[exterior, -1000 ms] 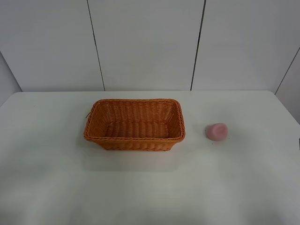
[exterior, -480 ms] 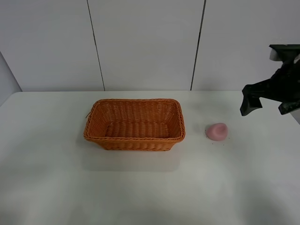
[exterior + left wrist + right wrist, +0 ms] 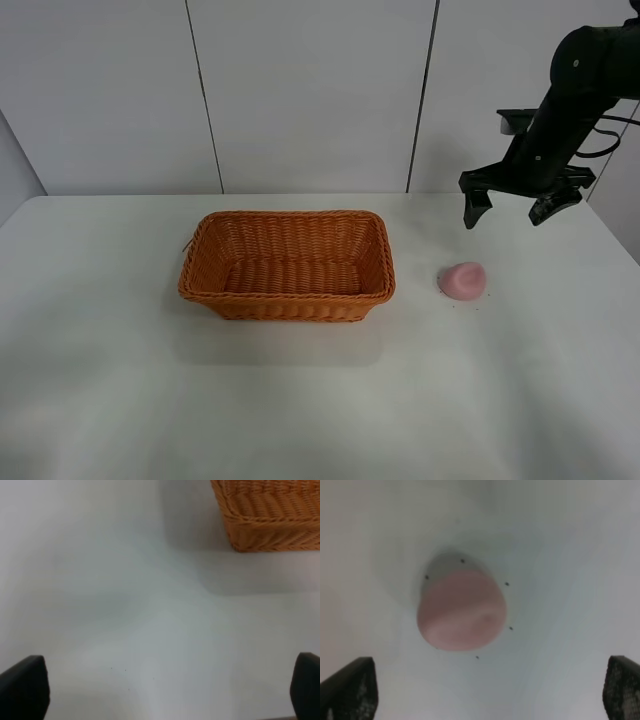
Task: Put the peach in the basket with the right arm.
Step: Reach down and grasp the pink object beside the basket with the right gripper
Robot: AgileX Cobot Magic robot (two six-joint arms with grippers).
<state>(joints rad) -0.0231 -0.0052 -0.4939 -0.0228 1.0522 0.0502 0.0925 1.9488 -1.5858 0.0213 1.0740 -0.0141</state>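
Note:
The pale-pink peach [image 3: 462,280] lies on the white table, a short way right of the orange-brown wicker basket [image 3: 287,265]. The black right arm [image 3: 575,90] reaches in from the upper right. Its gripper [image 3: 513,209] hangs open above and behind the peach, apart from it. In the right wrist view the peach [image 3: 462,610] sits on the table between the two spread fingertips [image 3: 350,689], some distance below them. The left gripper [image 3: 160,690] shows only in the left wrist view, open over bare table, with a corner of the basket [image 3: 270,515] nearby.
The white table [image 3: 320,400] ends at a white panelled wall [image 3: 310,95] behind the basket. A few small dark specks [image 3: 507,584] dot the table around the peach.
The right arm has come into view from the right and swung left and down, bringing its open gripper over the area behind the peach. Peach and basket have not moved.

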